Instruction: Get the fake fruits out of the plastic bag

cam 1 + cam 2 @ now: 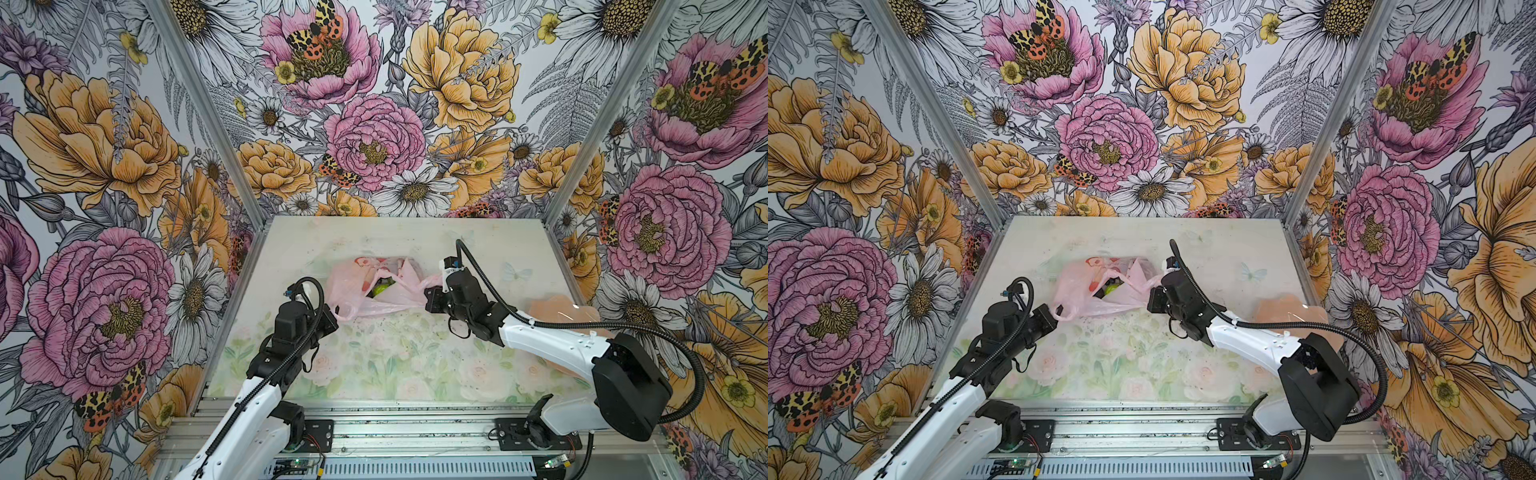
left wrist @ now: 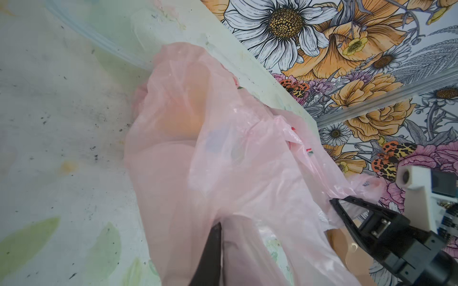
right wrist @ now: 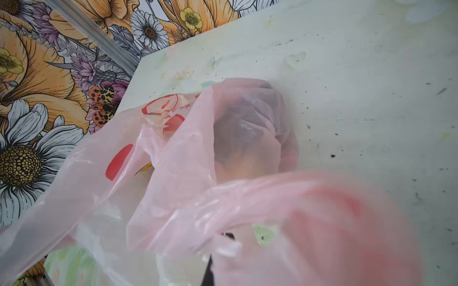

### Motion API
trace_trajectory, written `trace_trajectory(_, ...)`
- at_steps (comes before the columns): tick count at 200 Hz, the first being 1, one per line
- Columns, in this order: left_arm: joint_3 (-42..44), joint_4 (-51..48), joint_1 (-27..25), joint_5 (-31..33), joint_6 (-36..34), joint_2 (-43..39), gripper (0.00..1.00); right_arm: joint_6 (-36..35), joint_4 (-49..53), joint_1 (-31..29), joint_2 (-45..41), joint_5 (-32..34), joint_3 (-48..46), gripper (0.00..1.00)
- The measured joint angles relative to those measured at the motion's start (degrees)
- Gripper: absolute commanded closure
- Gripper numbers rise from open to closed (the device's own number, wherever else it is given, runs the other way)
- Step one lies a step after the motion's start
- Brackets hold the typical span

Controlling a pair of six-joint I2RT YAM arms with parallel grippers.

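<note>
Pale floral-printed table (image 1: 374, 365) with dark specks, pink plastic bag (image 1: 353, 291) mid-table, peach dish (image 1: 552, 309) at right

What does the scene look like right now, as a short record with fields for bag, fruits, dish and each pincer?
bag: plastic bag, pink, lying crumpled, mouth partly open
fruits: fake fruits inside the bag; green piece shows at the mouth
dish: peach dish, apart from the bag, to its right
left pincer: at the bag's near-left handle, grip unclear
right pincer: shut on the bag's right handle
</note>
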State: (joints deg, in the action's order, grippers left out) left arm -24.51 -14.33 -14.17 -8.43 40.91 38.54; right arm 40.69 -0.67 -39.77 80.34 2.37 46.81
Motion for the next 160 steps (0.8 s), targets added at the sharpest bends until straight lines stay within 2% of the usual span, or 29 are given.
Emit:
trace_trajectory(29, -3.6, -5.9, -0.4, 0.5, -0.8, -4.2, 0.56, -0.2, -2.1, -2.0, -2.4, 1.1, 0.0, 1.00)
trace_trajectory(57, -11.3, -15.3, -7.0, 6.5, -2.6, -6.1, 0.43, -0.7, -2.5, -2.8, -3.9, 2.6, 0.2, 1.00)
trace_trajectory(83, -18.0, -22.0, -18.2, 14.3, -3.5, -7.1, 0.40, -1.1, -2.0, -2.8, -3.8, 3.7, 1.2, 1.00)
trace_trajectory(118, -22.8, -27.0, -34.6, 25.9, -3.9, -5.3, 0.41, -1.3, -1.5, -2.8, -3.7, 4.0, 4.9, 1.00)
trace_trajectory(139, -26.0, -29.1, -44.2, 31.8, -4.9, -2.2, 0.42, -1.7, -1.4, -2.8, -3.2, 4.1, 6.8, 1.00)
trace_trajectory(160, -32.1, -28.9, -53.0, 36.3, -7.0, 4.8, 0.42, -1.7, -1.4, -2.8, -2.7, 4.5, 7.4, 1.00)
